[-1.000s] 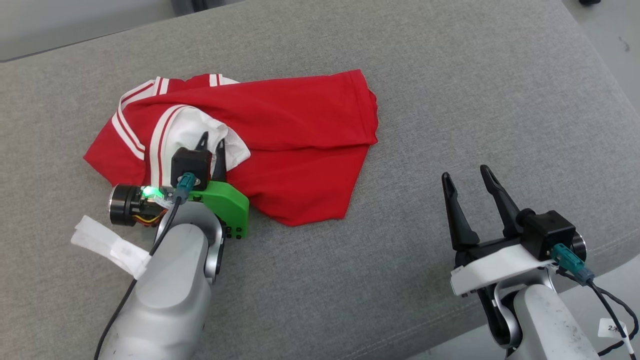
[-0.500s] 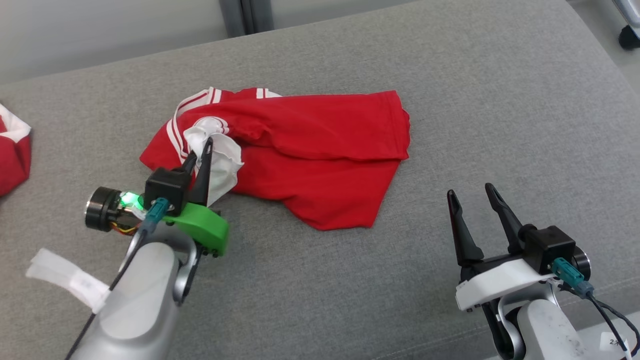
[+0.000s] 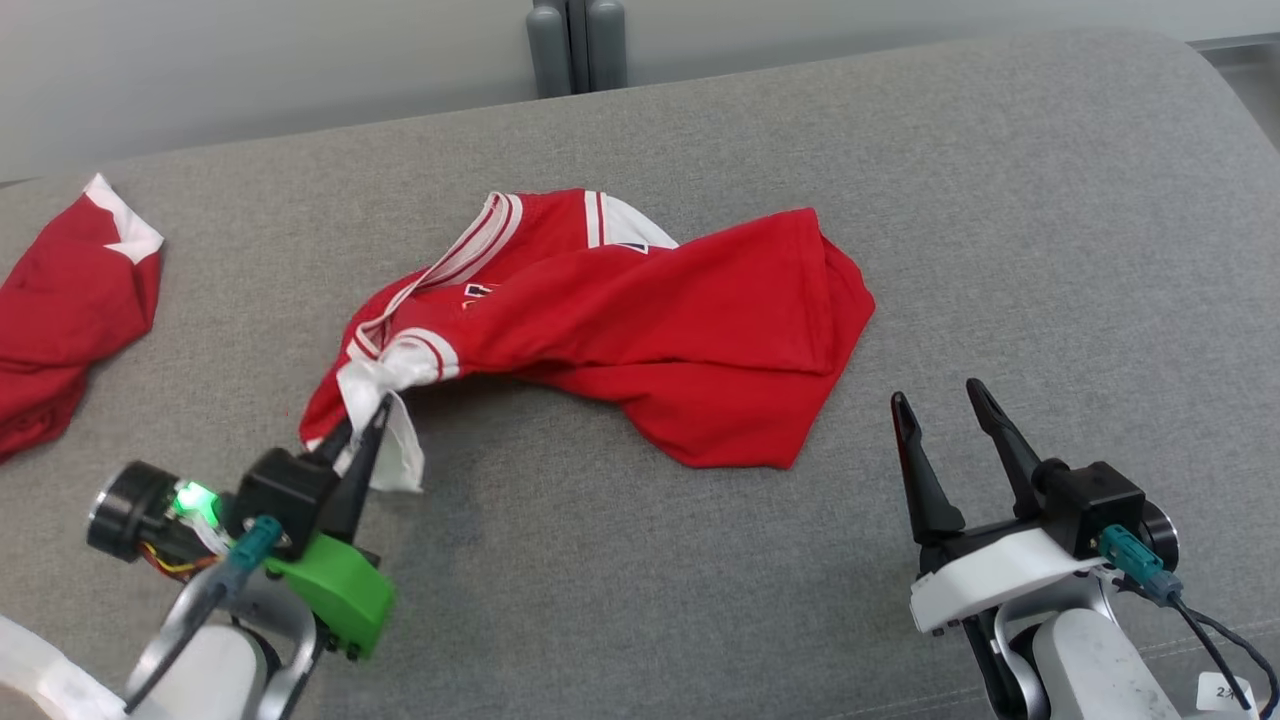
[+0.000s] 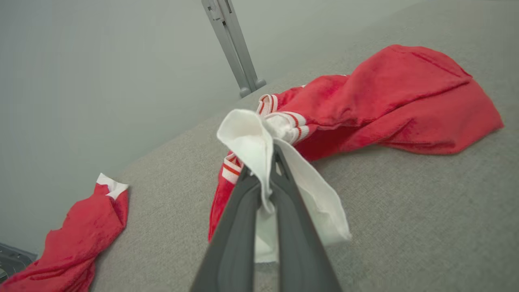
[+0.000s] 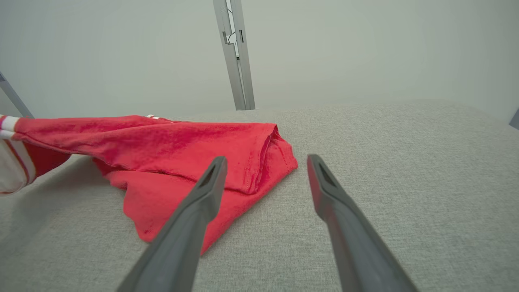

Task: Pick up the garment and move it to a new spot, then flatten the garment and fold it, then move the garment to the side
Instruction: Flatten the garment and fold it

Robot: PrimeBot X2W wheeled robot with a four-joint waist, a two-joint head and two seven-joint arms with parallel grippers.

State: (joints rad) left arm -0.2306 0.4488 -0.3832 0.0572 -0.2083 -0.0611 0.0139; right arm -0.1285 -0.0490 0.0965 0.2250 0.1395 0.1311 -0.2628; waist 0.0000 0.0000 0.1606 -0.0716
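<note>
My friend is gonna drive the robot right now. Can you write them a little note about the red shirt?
Left gripper: shut on the red garment, pinching its white fabric.
Right gripper: open, apart from the garment.
Garment: pinched end raised, the rest crumpled on the grey cushion. A second red cloth lies far left.
Done: grasp taken.
Left to do: carry it to a new spot, flatten, fold, move it aside.

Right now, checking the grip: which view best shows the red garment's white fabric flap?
Left wrist view: the white fabric flap is close up, pinched in the shut left gripper. Head view shows it small; right wrist view, just an edge.
</note>
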